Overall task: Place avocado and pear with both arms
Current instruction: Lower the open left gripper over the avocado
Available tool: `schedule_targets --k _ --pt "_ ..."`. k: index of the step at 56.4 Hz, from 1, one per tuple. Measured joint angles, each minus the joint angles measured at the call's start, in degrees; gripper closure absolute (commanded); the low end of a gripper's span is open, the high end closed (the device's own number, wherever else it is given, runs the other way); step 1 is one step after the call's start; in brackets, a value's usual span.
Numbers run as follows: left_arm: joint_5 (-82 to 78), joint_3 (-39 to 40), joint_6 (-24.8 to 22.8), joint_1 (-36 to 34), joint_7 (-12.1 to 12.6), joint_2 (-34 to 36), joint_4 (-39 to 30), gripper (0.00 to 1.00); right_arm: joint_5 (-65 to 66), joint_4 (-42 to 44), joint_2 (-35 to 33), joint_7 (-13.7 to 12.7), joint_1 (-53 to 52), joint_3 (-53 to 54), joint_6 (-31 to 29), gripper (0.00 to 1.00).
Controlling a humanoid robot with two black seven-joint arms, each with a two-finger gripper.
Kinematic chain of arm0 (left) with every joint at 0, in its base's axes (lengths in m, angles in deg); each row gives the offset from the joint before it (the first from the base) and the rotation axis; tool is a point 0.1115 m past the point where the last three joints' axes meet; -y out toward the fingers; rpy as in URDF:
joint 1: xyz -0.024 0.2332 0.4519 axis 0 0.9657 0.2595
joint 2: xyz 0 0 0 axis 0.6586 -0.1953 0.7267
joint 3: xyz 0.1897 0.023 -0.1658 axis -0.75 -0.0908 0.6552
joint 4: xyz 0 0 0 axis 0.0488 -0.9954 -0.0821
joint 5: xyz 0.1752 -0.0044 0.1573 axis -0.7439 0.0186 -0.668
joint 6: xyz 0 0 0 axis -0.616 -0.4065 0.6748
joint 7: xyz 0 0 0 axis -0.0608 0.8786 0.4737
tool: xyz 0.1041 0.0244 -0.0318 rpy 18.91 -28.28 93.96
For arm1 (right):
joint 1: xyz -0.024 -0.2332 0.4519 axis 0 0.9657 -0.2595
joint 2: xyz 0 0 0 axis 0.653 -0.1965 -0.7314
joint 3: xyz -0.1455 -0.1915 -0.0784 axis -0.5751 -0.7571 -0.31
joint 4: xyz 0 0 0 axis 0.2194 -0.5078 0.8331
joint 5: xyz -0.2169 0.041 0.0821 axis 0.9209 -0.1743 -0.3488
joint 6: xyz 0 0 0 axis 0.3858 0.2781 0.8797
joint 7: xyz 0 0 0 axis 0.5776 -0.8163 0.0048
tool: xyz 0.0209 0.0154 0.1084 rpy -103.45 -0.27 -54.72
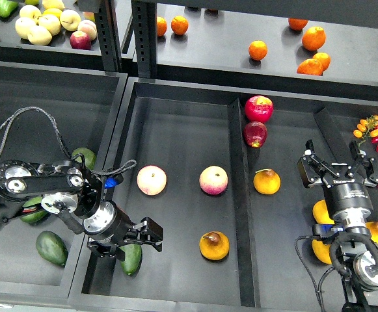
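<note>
1. The avocado (131, 258) lies low in the middle tray (175, 130), front-left corner; left gripper (135, 238) sits right over it, jaws open over its upper end, fruit lying below and partly hidden
2. Pear (214, 246) lies in the same tray, front-right, dark blotch at the stem up, well apart from the avocado and untouched
3. Right gripper (335, 168) hovers over the right tray (293, 123), jaws apart, holding nothing, far from the pear with the divider (239, 195) between
4. Doing it well, my judgement: if the avocado is picked up, set it down gently before letting go, since the teardrop shape may roll; bring the right arm over the divider and come down on the pear from above, jaws straddling its widest part, clear of the stem
5. Risk: taking the clean yellow-orange fruit (267, 181) just past the divider instead of the blotched one; the arms could also crowd each other in the middle tray
6. Counts, middle tray: 1 dark avocado, 1 pear, 2 pink-yellow apples (151, 180)
7. Right tray: 2 red apples (258, 108), 1 clean yellow-orange fruit, more yellow ones (321, 211) behind the right arm, number unclear
8. Left tray (45, 84): 3 green avocados (51, 247) visible, two partly hidden by the arm
9. Back shelf: about 7 oranges (313, 38), plus a pile of pale apples (39, 32), not countable
</note>
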Motion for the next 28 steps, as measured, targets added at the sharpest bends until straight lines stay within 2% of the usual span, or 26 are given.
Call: schedule_targets --k 28 --pt "-0.1 -2.1 0.0 0.3 0.0 -6.2 9.2 0.01 0.0 0.0 0.0 0.0 0.0 0.0 -0.1 0.00"
